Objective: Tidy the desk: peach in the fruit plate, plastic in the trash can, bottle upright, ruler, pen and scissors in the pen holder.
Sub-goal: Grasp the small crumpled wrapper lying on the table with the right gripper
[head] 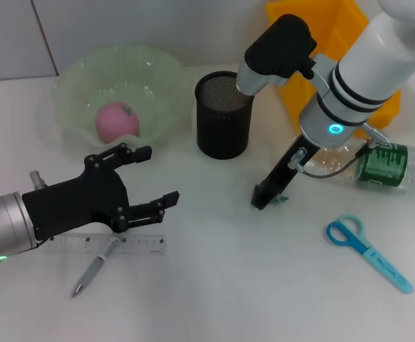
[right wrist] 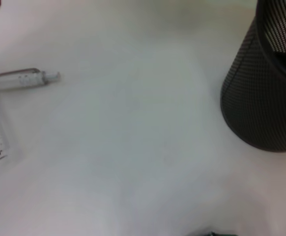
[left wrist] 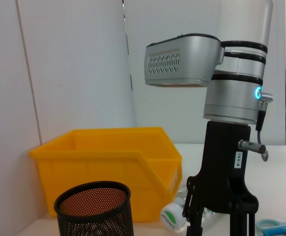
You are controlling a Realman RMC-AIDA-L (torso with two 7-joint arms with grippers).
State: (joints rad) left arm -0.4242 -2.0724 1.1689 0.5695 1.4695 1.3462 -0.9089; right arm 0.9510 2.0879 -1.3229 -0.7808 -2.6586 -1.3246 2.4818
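I am hovering my left gripper (head: 147,177), fingers spread wide and empty, at lower left over the ruler (head: 111,246) and pen (head: 92,271), pointing sideways and holding still, with the pen holder (head: 223,115) at upper centre.

My right gripper (head: 264,200) is pointing down at centre; it is open.

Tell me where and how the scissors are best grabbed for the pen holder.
The scissors lie flat and closed at the robot's right, apart from the bottle. Probably best gripped from straight above, across the narrow blue shaft just past the handle loops, with the claw fingers either side. The right claw is nearer than the open left claw.
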